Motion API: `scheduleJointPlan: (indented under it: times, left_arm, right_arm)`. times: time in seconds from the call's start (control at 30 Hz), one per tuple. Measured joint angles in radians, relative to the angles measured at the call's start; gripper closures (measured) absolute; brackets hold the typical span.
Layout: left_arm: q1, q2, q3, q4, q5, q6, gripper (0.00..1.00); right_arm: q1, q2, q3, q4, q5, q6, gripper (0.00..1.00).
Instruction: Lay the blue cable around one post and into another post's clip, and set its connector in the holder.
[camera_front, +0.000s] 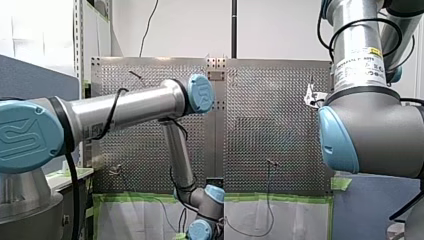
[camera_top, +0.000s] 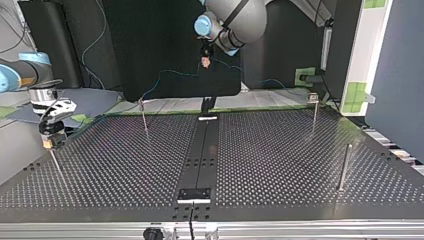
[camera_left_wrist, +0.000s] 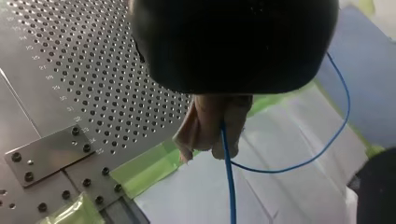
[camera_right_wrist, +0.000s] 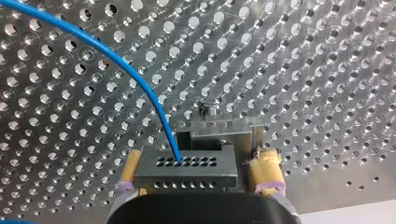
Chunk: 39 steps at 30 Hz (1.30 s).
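You see the table (camera_left_wrist: 93, 70) as a dull metal sheet full of small round holes, with green tape (camera_left_wrist: 149, 165) along its edge. The tiny numbers beside the holes are too small to read. My left gripper (camera_left_wrist: 212, 145) has soft beige pads (camera_left_wrist: 198, 126), and they are pressed together on the thin, smooth blue cable (camera_left_wrist: 229, 182). The cable hangs from them and curls in a loop beyond the table's edge. In the top view this gripper points down at 12 o'clock, high above the table's far edge. My right gripper (camera_right_wrist: 198, 161) is at 9 o'clock there, low, just above a thin metal post (camera_top: 56, 165). Its yellow pads (camera_right_wrist: 265, 170), frayed at the ends, stand spread at both sides of the connector (camera_right_wrist: 187, 173), a dark rectangular block with two rows of small holes. One pad touches it, the other is just beside it. The cable's end enters one hole. The connector sits against the bright metal holder (camera_right_wrist: 219, 133). In the front view my right arm (camera_front: 370, 125), at 3 o'clock, carries a white and yellow label (camera_front: 359, 64), which you cannot read.
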Motion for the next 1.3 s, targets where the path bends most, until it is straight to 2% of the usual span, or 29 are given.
scheduleJointPlan:
  times: [0.17, 0.2, 0.43, 1.3]
  left_arm:
    - [0.03, 0.045, -0.041, -0.046, 0.024, 0.045, 1.0]
    - [0.035, 0.053, -0.045, -0.053, 0.031, 0.053, 0.98]
    - [0.063, 0.123, -0.052, -0.123, 0.058, 0.123, 0.98]
    - [0.16, 0.357, -0.053, -0.357, 0.039, 0.357, 0.95]
  right_arm:
    - [0.0, 0.0, 0.0, 0.0, 0.0, 0.0, 0.0]
    - [0.0, 0.0, 0.0, 0.0, 0.0, 0.0, 0.0]
    - [0.0, 0.0, 0.0, 0.0, 0.0, 0.0, 0.0]
    - [0.0, 0.0, 0.0, 0.0, 0.0, 0.0, 0.0]
